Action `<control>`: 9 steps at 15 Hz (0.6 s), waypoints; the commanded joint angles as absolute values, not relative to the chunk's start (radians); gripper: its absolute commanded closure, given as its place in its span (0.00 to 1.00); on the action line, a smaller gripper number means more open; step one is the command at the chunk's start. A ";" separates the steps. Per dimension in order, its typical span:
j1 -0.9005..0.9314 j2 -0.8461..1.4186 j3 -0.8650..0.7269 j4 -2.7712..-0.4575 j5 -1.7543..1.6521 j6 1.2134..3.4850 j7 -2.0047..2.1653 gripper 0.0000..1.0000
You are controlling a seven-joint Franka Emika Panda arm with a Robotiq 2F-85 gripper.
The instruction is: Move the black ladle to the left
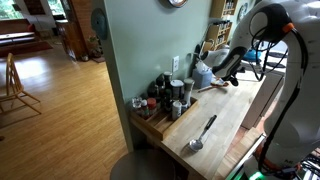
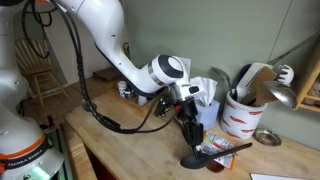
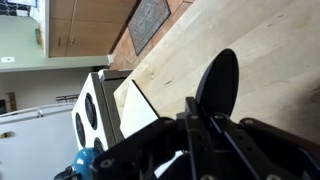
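Note:
The black ladle (image 2: 194, 159) lies roughly level, with its round bowl low at the wooden counter (image 2: 130, 150) and its slim handle sticking out sideways from my gripper (image 2: 188, 128). In the wrist view the ladle's bowl (image 3: 221, 78) shows just past the fingertips, and my gripper (image 3: 197, 118) is shut on the handle. In an exterior view my gripper (image 1: 226, 70) is at the far end of the counter near the wall. The ladle is too dark to make out there.
A shiny silver ladle (image 1: 200, 135) lies on the counter (image 1: 230, 110) near its front edge. Jars and bottles (image 1: 165, 95) stand along the wall. A white crock of utensils (image 2: 240, 120) is beside my gripper. A white stove (image 3: 95, 105) shows beyond the counter.

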State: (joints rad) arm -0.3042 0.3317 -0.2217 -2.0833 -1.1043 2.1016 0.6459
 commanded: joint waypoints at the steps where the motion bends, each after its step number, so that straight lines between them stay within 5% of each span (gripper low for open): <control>1: -0.351 0.245 -0.243 -2.137 -0.960 2.176 0.419 0.99; 9: -0.386 0.011 -0.311 -2.356 -0.606 2.206 -0.011 0.99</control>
State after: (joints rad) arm -0.3693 0.1342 -0.2847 -2.2311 -0.7267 2.1785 0.1176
